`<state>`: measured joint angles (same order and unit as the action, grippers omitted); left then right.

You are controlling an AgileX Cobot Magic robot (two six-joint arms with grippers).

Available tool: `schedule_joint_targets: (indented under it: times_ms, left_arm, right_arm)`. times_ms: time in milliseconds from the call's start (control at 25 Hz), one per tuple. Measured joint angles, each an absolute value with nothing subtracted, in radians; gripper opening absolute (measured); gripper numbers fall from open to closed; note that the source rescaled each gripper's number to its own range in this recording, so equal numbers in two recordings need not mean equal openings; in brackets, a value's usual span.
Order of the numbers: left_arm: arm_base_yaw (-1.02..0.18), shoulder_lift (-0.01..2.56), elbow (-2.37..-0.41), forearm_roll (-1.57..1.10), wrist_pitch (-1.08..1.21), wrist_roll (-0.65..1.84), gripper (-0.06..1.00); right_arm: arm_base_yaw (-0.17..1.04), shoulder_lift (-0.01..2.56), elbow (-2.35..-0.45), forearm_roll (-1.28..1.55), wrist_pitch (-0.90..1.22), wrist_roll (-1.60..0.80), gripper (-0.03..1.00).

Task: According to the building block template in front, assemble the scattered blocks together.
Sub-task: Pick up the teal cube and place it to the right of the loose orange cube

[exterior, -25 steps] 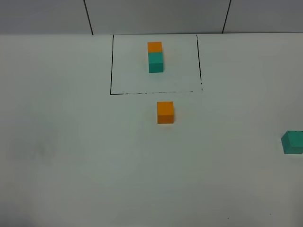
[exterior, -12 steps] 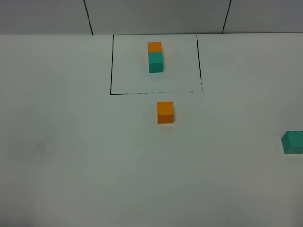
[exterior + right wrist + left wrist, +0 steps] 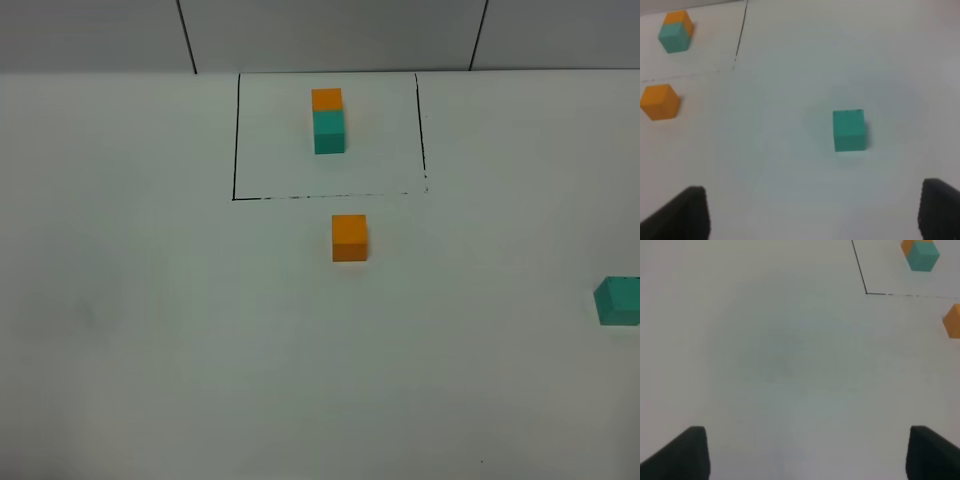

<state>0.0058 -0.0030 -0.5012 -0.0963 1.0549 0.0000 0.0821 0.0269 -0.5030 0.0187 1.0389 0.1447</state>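
The building block template (image 3: 328, 120) is a joined orange-and-teal pair inside a thin black rectangle at the back centre of the white table; it also shows as the template (image 3: 920, 252) and the template (image 3: 675, 31). A loose orange cube (image 3: 349, 238) sits just in front of the frame, also seen as the orange cube (image 3: 952, 320) and the orange cube (image 3: 659, 101). A loose teal cube (image 3: 619, 300) lies at the far right edge. My right gripper (image 3: 812, 215) is open, with the teal cube (image 3: 848, 130) ahead of it. My left gripper (image 3: 807, 455) is open over bare table.
The white table (image 3: 200, 350) stretches wide in front of the frame. A grey panelled wall (image 3: 330, 35) with dark seams rises behind the table's back edge. Neither arm shows in the exterior high view.
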Motion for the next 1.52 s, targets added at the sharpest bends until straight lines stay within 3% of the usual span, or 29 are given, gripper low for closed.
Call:
schedule_joint_targets:
  times_ms: [120,560,760,1520]
  left_arm:
    - [0.006,-0.003,-0.501,-0.096,1.054,0.0,0.67]
    - [0.006,-0.004,-0.501,-0.096,1.053,0.0,0.67]
    - [0.006,-0.004,-0.501,-0.096,1.053,0.0,0.67]
    - [0.006,-0.004,-0.501,-0.096,1.053,0.0,0.67]
  right_arm:
    - [0.082,0.191,-0.543,0.019,0.977,0.151,0.75]
    - [0.081,1.177,-0.726,-0.035,0.766,0.132,0.75]
    - [0.052,1.459,-0.806,-0.03,0.708,0.083,0.75]
    - [-0.072,1.703,-0.829,0.049,0.59,-0.052,0.75]
